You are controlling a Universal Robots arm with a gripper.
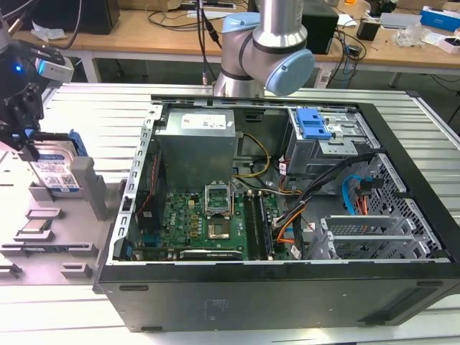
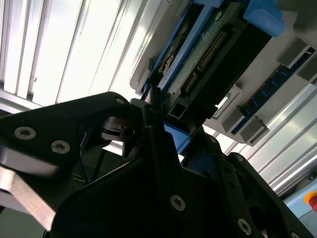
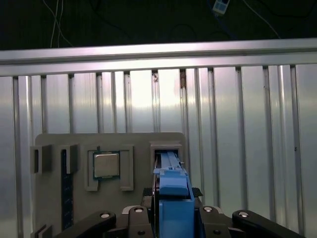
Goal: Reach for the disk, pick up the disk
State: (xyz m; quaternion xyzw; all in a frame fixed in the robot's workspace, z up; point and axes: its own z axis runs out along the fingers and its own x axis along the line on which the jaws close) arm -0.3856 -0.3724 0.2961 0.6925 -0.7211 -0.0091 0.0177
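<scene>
Straddling the disk [image 3: 172,171] in the first wrist view, the gripper [image 3: 174,201] has its jaws either side of the blue side rail [image 3: 174,186] — clamped or merely close, cannot tell. Disk stands on edge in a slot of the grey fixture plate [image 3: 133,141]. Risk: an off-centre hold on smooth plastic could let it tilt, jam against the slot wall, or slip — CPU chip [image 3: 106,165] sits in the neighbouring pocket.

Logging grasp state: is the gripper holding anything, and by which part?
Cannot be told: the gripper straddles the blue side rail of the disk, but a firm clamp is unclear.
</scene>
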